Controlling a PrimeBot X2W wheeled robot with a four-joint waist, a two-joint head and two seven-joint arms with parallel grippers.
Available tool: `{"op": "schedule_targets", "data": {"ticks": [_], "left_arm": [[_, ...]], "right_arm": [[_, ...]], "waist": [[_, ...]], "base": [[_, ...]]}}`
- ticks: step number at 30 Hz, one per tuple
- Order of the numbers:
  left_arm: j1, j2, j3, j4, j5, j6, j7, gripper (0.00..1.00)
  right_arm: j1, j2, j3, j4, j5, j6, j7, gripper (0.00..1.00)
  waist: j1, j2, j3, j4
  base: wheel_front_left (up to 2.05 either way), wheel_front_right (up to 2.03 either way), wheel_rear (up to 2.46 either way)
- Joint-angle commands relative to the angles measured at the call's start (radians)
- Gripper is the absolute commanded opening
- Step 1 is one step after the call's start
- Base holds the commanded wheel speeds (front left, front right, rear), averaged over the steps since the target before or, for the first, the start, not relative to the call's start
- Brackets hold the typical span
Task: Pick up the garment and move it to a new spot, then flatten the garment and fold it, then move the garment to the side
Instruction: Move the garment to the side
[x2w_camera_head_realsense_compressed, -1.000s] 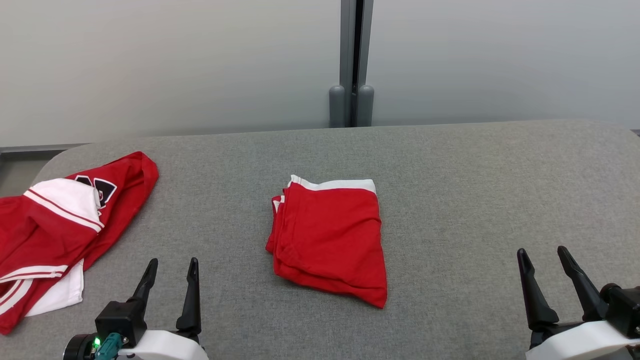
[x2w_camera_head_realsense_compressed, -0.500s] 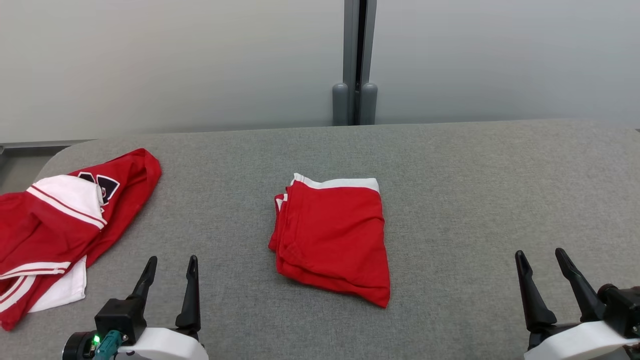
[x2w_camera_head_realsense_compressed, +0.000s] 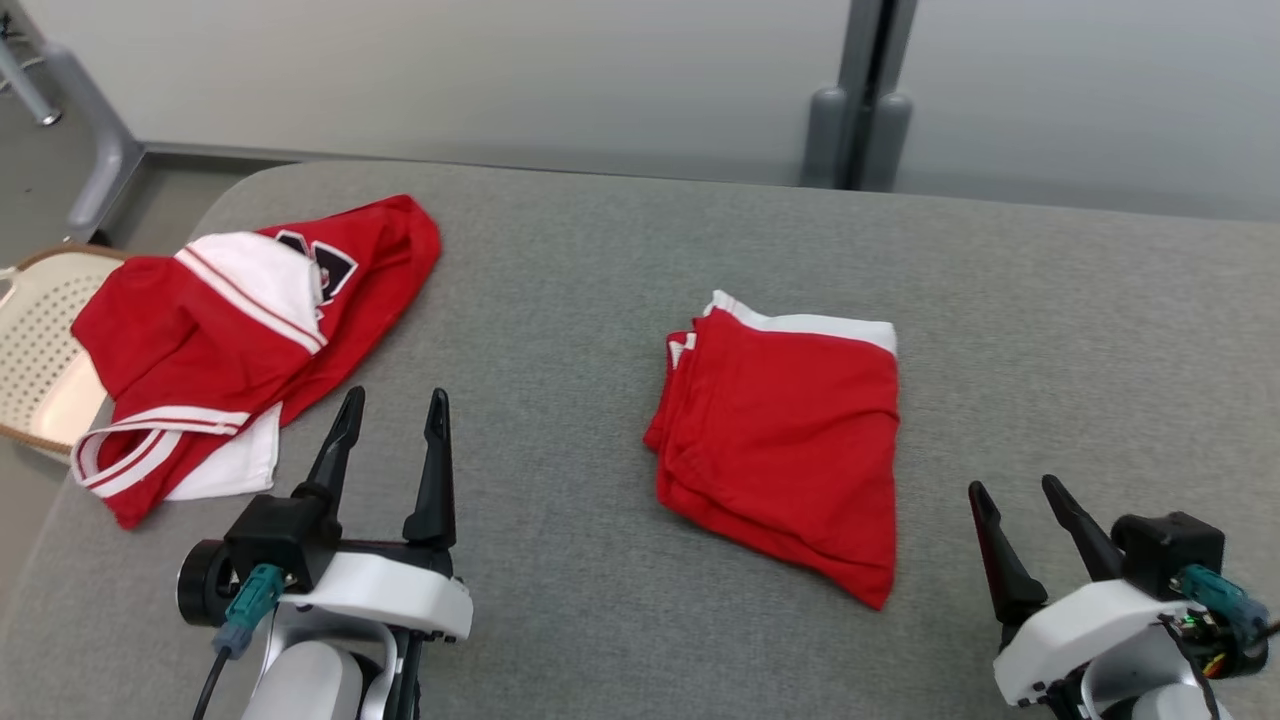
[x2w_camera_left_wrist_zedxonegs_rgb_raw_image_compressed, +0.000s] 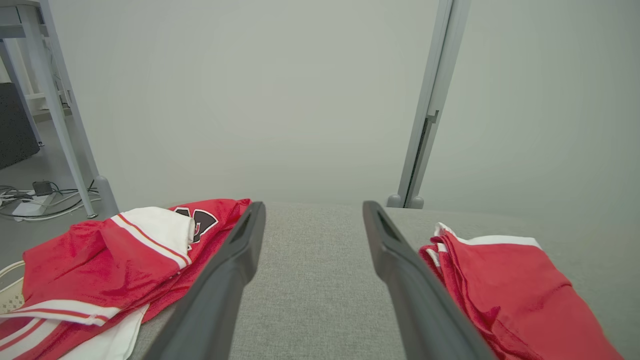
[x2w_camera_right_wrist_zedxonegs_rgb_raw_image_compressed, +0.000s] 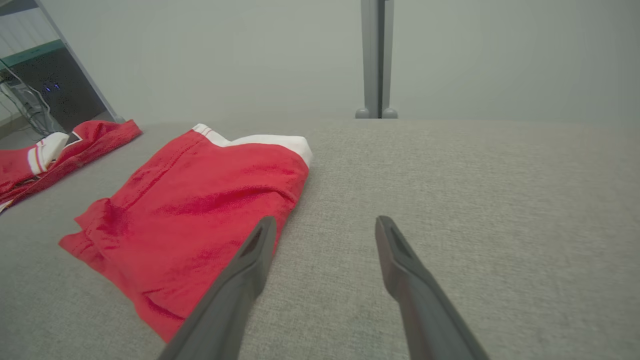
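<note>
Lying folded mid-table on the grey table in the head view, the red garment sits well apart from the left gripper and nearer the right gripper, both spread wide and holding nothing. Left wrist view: garment right of the empty fingers, a crumpled jersey left. Right wrist view: garment beside the parted fingers, on their left

garment | red, white band along far edge | folded, lying flat | centre of grey padded surface
</note>
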Motion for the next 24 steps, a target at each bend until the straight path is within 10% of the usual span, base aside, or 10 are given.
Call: {"op": "schedule_targets", "data": {"ticks": [1, 12, 13, 15, 17, 24], "left_arm": [[-0.029, -0.006, -0.001, 0.003, -0.005, -0.003, -0.01, 1.0], [-0.072, -0.032, 0.002, 0.02, -0.002, -0.009, -0.027, 1.0], [-0.073, -0.033, 0.004, 0.016, 0.0, -0.01, -0.027, 1.0], [-0.073, -0.036, 0.006, 0.007, 0.007, -0.014, -0.027, 1.0], [-0.074, -0.036, 0.007, 0.005, 0.01, -0.017, -0.027, 1.0], [-0.073, -0.04, 0.016, -0.015, 0.028, -0.023, -0.027, 1.0]], "right_arm": [[-0.036, -0.001, 0.015, 0.038, 0.006, 0.0, -0.01, 1.0], [-0.172, 0.031, 0.046, 0.349, 0.041, 0.0, -0.039, 1.0], [-0.175, 0.035, 0.055, 0.364, 0.045, 0.0, -0.031, 0.85], [-0.182, 0.04, 0.076, 0.385, 0.055, 0.0, -0.026, 0.15], [-0.187, 0.042, 0.087, 0.388, 0.062, 0.0, -0.025, 0.0], [-0.223, 0.012, 0.165, 0.403, 0.107, 0.0, -0.045, 0.0]], "waist": [[0.0, -0.0001, 0.058, 0.072], [0.0, -0.0001, 0.1, 0.129], [0.0, -0.0001, 0.101, 0.125], [0.0, -0.0001, 0.102, 0.115], [0.0, -0.0001, 0.104, 0.11], [0.0, -0.0001, 0.109, 0.042]], "base": [[0.0, 0.0, 0.0], [0.0, 0.0, 0.0], [0.0, 0.0, 0.0], [0.0, 0.0, 0.0], [0.0, 0.0, 0.0], [0.0, 0.0, 0.0]]}}
